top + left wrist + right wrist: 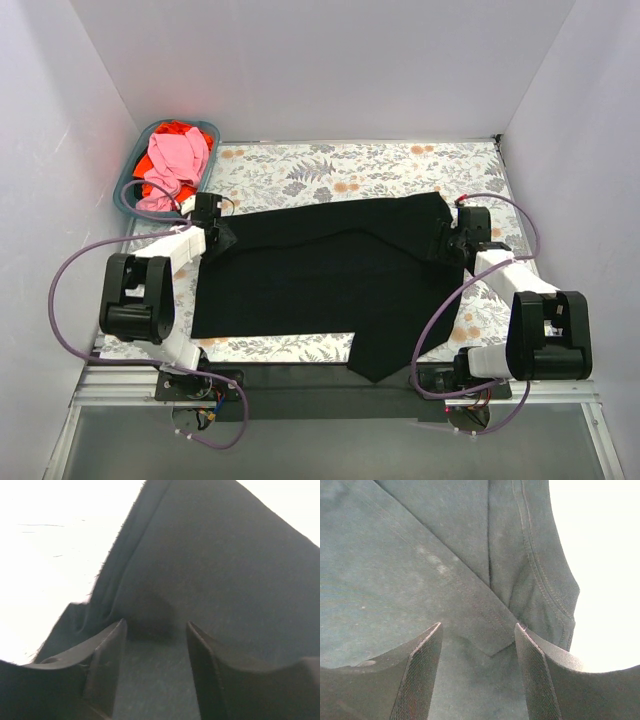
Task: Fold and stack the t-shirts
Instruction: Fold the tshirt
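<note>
Black t-shirt [330, 275] flat; left gripper [156, 626], right gripper [478, 628] at ends, fingers apart (pink tee [178, 157] in basket [210, 127]).

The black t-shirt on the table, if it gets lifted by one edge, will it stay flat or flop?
Probably floppy: the black t-shirt lies folded over itself with soft creases. Likely light, thin cloth, so a push would bunch it rather than slide it whole.

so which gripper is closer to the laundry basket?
Left. The left gripper sits just beside the basket, at the black shirt's edge; the right gripper is at its opposite end.
</note>
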Tool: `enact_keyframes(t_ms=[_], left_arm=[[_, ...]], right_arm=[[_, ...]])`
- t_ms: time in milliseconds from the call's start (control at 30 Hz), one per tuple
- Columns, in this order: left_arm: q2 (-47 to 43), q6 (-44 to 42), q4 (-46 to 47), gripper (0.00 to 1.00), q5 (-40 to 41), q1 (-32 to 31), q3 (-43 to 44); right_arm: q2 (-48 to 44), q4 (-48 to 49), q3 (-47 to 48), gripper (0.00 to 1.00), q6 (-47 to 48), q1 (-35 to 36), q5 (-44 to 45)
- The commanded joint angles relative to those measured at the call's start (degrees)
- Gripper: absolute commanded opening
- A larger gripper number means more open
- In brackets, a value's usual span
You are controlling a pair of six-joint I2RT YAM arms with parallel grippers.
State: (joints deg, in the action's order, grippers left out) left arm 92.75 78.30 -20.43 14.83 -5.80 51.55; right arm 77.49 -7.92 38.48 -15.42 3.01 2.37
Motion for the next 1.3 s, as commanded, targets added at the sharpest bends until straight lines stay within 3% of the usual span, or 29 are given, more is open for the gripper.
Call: enact_keyframes(t_ms=[0, 100, 133, 200, 367, 667, 967, 1267], left_arm=[[-6.51, -0.87, -2.52, 0.51, 4.07, 0.18, -0.31], [-8.19, -3.94, 0.73, 0.56, 4.07, 0.18, -0.04], [-8.11, -4.9, 2.04, 0.64, 3.81, 0.18, -0.05], [-5.93, -7.19, 5.04, 0.69, 1.97, 0.18, 0.74], [3.39, -8.87, 6.63, 0.69, -1.82, 0.18, 7.58], [17.8, -9.4, 6.27, 0.68, -1.3, 0.18, 17.97], [21.69, -9.49, 4.87, 0.68, -0.86, 0.18, 22.81], [9.48, -7.9, 2.94, 0.69, 1.08, -0.7, 17.46]], right_arm=[[-1.91, -0.52, 2.91, 0.66, 2.41, 0.16, -0.7], [0.46, 0.63, 6.07, 0.62, 5.48, 0.69, -4.72], [2.64, 0.8, 7.91, 0.62, 7.66, 0.86, -5.61], [4.94, 0.89, 9.76, 0.62, 9.52, 1.12, -7.2], [10.83, 1.59, 14.34, 0.62, 13.66, 1.3, -10.27], [18.22, 1.16, 17.77, 0.61, 17.7, 1.3, -14.06], [19.98, 0.89, 17.33, 0.59, 20.69, 1.39, -15.11], [17.87, -0.16, 16.01, 0.25, 20.78, 1.65, -18.72]])
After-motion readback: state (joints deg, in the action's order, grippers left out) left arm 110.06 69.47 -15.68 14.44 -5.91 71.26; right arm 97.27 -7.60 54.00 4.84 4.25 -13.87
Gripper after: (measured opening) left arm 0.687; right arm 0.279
